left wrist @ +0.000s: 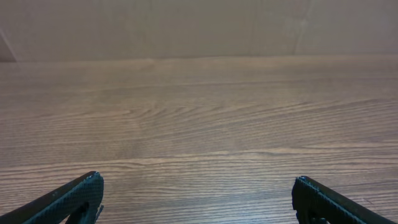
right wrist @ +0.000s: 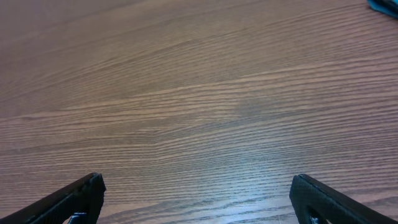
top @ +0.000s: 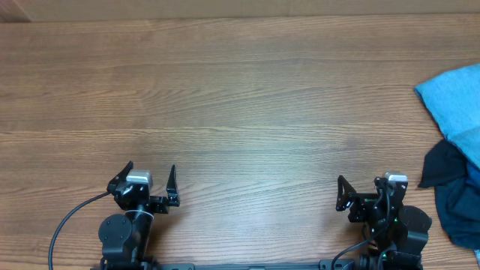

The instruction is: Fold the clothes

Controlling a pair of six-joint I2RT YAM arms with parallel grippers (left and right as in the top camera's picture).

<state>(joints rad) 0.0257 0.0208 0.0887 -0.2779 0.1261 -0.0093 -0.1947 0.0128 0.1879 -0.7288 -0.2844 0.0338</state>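
The clothes are out of view in the left wrist view. My left gripper (top: 151, 169) hovers near the table's front edge at the left, open, with only bare wood between its fingers. In the left wrist view the same gripper (left wrist: 198, 179) shows its two dark fingertips (left wrist: 87, 186) spread wide over the tabletop. Near the front edge at the right, my right gripper (top: 361, 184) is also open and holds nothing. The right wrist view shows that gripper (right wrist: 198, 179) with its jaws far apart above wood grain.
A bright sky-blue cloth (top: 454, 99) lies at the table's right edge, and a dark navy garment (top: 453, 189) sits just below it, close to the right arm's base. A corner of the sky-blue cloth (right wrist: 382, 5) shows in the right wrist view. The wooden table (top: 240, 97) spans the whole view.
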